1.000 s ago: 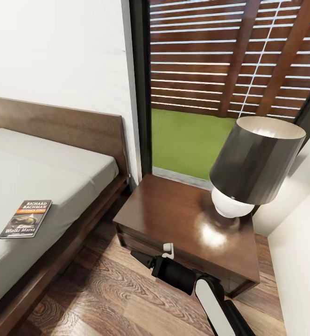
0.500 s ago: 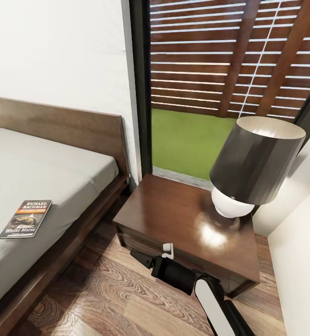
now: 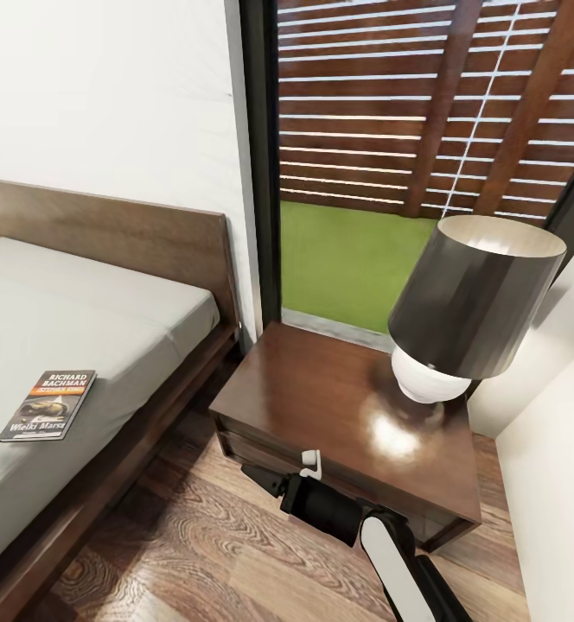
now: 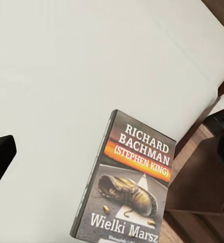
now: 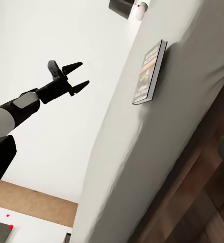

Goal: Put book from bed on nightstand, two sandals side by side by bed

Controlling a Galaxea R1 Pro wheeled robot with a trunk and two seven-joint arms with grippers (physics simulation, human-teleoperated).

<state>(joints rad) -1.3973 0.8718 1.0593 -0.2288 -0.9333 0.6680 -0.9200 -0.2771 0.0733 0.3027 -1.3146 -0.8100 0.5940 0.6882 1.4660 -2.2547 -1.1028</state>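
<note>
The thin dark paperback book with the orange band [image 3: 47, 405] lies flat near the side edge of the plain light-grey mattress of the dark-framed bed [image 3: 105, 320], and the left end effector [image 5: 70, 77] hangs above that mattress with its black fingers spread and nothing between them. The best approach looks like a low slide onto the cover's overhanging-side edge, then a carry to the glossy reddish-brown nightstand [image 3: 322, 393] under the dark-shaded lamp [image 3: 468, 298]. The right wrist view gives the left arm's pose, the left wrist view the cover lettering; the right end effector's [image 3: 261, 477] state cannot be told.
</note>
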